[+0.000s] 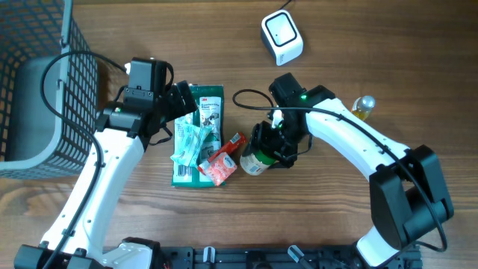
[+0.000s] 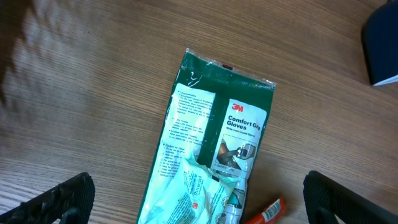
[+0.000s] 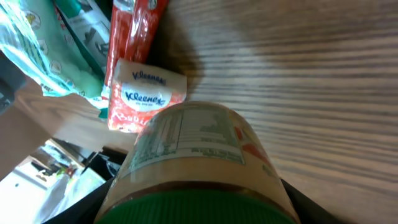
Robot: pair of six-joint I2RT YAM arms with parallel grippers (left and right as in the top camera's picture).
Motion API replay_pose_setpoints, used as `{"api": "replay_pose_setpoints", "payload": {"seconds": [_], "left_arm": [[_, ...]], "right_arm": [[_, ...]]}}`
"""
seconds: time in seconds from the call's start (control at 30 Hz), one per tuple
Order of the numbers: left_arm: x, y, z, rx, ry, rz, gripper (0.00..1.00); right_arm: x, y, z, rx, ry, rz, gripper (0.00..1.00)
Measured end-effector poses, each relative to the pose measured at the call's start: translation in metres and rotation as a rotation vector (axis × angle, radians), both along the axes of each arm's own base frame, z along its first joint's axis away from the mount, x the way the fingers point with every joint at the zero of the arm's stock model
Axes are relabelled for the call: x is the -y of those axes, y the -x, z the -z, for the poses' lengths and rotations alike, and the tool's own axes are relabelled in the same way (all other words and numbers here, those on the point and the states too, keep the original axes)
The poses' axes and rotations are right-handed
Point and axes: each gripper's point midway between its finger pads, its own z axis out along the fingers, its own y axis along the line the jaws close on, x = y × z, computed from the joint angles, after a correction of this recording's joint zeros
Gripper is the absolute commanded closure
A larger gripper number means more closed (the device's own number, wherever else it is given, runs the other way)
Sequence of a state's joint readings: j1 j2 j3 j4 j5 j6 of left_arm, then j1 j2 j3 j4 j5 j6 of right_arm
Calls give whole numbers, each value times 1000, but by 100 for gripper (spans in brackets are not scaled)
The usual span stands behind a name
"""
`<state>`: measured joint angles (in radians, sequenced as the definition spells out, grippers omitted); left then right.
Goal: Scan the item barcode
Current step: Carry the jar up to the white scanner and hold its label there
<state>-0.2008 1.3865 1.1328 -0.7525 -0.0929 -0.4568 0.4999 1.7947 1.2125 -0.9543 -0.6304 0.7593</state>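
Bench (image 1: 388, 45): bare wood open to the right and along the near edge; wire basket (image 1: 45, 97) fills the far-left corner. White scanner (image 1: 281, 36) sits at the far edge, well apart from the jar (image 1: 252, 162). Green glove packet (image 1: 208, 112) lies flat at centre-left, overlapped by a pale teal packet (image 1: 188, 146); red Kleenex pack (image 1: 222, 166) is just beside the jar. Left tool (image 1: 181, 104) released, fingers wide, over the glove packet. Right tool (image 1: 263, 149) grasping the jar at bench centre: green lid, tan body, white label with printed panel
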Motion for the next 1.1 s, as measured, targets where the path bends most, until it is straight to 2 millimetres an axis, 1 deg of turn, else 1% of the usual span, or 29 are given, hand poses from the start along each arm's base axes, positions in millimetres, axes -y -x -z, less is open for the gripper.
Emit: {"api": "replay_pose_setpoints", "payload": {"seconds": [0.13,0.37,0.57,0.63,0.7,0.73,0.77,0.8,0.9,0.93,0.97,1.0,1.1], "left_arm": [[0,0,0,0,0,0,0],[0,0,0,0,0,0,0],[0,0,0,0,0,0,0],[0,0,0,0,0,0,0],[0,0,0,1,0,0,0],[0,0,0,0,0,0,0],[0,0,0,-2,0,0,0],[0,0,0,-1,0,0,0],[0,0,0,0,0,0,0],[0,0,0,0,0,0,0],[0,0,0,0,0,0,0],[0,0,0,0,0,0,0],[0,0,0,0,0,0,0]], "right_arm": [[-2,-6,0,46,-15,-25,96],[-3,-11,1,88,-27,-51,96],[8,-17,9,132,50,-62,96],[13,-19,4,136,76,-72,96],[22,-23,-16,142,125,-93,95],[30,-24,-32,147,157,-119,95],[31,-28,-42,165,163,-135,95],[35,-32,-59,194,175,-163,95],[26,-69,-114,442,131,-252,95],[25,-81,-125,516,135,-265,95],[25,-95,-132,594,156,-270,95],[28,-109,-135,663,191,-268,96],[43,-150,-143,835,340,-232,96]]}}
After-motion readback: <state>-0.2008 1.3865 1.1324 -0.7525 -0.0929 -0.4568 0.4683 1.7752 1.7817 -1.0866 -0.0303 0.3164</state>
